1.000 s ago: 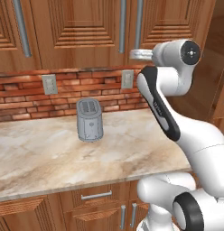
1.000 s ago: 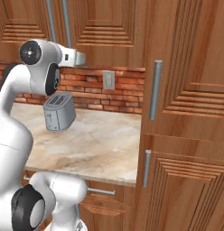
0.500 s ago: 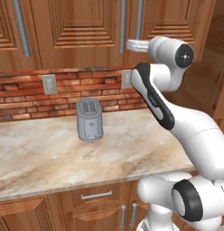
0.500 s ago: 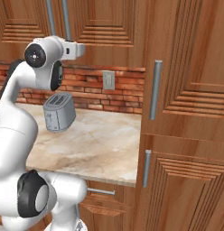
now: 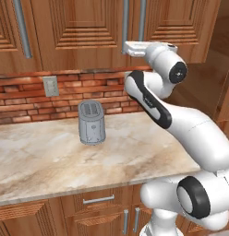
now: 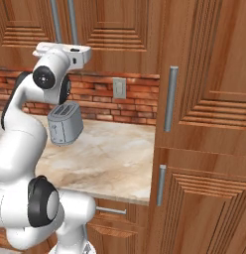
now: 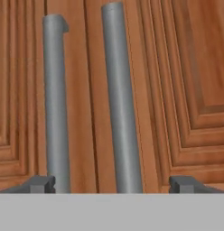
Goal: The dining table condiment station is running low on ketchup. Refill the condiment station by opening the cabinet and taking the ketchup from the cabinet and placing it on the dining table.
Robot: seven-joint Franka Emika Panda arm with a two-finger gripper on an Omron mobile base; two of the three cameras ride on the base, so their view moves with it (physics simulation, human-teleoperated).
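Currently the claw point(image 7: 114, 184) stood wide open, gripping nothing, its two finger tips point(image 7: 41, 184) spread low in the hand view with both silver bar handles between them. Right-hand handle point(image 7: 122, 103) sat nearer the middle of the gap; left-hand handle point(image 7: 55, 103) lay just inside the left tip. Neither was touched yet.

Cabinet point(image 5: 88, 32) was shut, both doors flush, so the ketchup was out of sight, presumably behind them.

Judgement: the handle is a stiff, smooth metal bar, likely slippery; best taken square across its lower length, with only one bar inside the claw before closing. The door should swing on a hinge arc, not pull straight.

Below, a grey toaster point(image 5: 92, 122) stood on the marble bench point(image 5: 51, 161) by the brick wall point(image 5: 24, 99).
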